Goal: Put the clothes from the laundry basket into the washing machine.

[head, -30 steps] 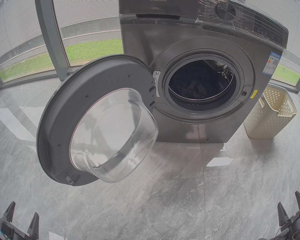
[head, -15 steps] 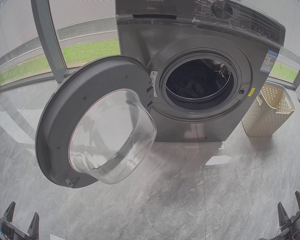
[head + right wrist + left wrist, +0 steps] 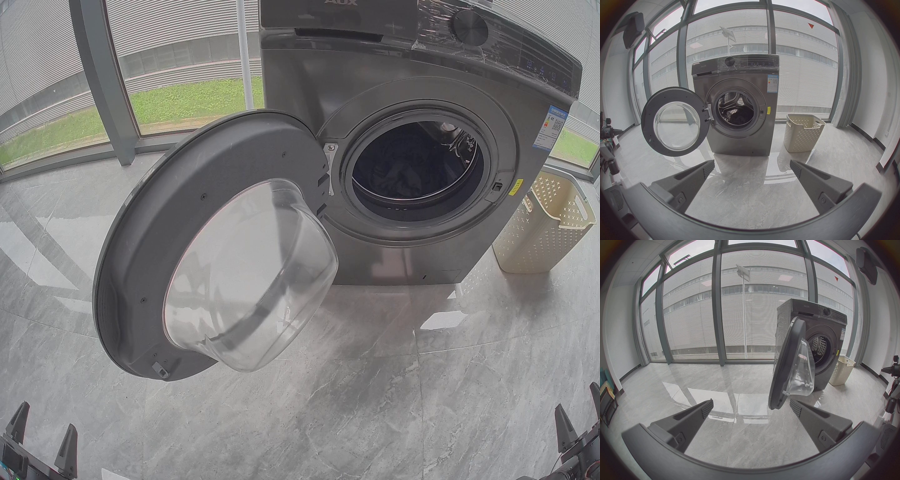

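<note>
Door (image 3: 187, 212) wide open, laundry basket (image 3: 540, 240) beside washing machine (image 3: 312, 81)

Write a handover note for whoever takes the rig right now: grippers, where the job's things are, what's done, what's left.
Left gripper: jaws apart, empty, well above the floor.
Right gripper: same.
Washing machine: door swung wide open toward the robot's left; dark clothes lie in the drum.
Laundry basket: on the floor at the machine's right side; no clothes show in the visible part of its inside.
Done: loading appears finished.
Left: check the basket's hidden bottom.
</note>
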Controlling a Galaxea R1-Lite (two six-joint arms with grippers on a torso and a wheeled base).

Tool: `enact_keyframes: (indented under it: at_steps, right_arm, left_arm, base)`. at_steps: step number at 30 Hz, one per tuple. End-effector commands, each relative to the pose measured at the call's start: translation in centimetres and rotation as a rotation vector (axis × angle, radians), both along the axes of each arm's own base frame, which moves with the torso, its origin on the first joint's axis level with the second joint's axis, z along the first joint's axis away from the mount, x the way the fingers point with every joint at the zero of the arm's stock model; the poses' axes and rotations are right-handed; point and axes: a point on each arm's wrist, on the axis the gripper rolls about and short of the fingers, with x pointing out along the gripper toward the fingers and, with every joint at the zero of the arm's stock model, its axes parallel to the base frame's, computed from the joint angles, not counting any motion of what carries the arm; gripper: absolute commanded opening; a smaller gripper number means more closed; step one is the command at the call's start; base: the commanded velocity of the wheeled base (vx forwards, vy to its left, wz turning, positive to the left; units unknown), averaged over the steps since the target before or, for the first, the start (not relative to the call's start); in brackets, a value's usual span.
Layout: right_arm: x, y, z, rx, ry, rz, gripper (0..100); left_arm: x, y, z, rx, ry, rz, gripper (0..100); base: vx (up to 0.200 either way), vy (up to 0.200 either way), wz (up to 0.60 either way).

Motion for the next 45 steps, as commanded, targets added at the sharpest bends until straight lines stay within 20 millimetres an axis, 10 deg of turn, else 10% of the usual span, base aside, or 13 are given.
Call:
enact_keyframes:
  at_steps: [1,5,11,28,45]
  right_arm:
    - [0.0,0.0,-0.5,0.0,0.001,-0.001,100]
    - [0.0,0.0,-0.5,0.0,0.001,-0.001,100]
    - [0.0,0.0,-0.5,0.0,0.001,-0.001,100]
    - [0.0,0.0,-0.5,0.0,0.001,-0.001,100]
    - [0.0,0.0,-0.5,0.0,0.001,-0.001,100]
  left_arm:
    - [-0.5,0.0,1.6,-0.025,-0.106,-0.004,100]
    - [-1.1,0.0,7.0,-0.037,-0.139,-0.073,100]
    - [3.8,-0.6,10.6,-0.05,0.048,-0.31,100]
    - [13.2,-2.3,12.7,-0.069,0.17,-0.598,100]
    - [10.4,-5.8,13.4,-0.172,0.167,-0.99,100]
  base:
    - [0.0,0.0,0.0]
    - [0.0,0.0,0.0]
    - [0.0,0.0,0.0]
    - [0.0,0.0,0.0]
    - [0.0,0.0,0.0]
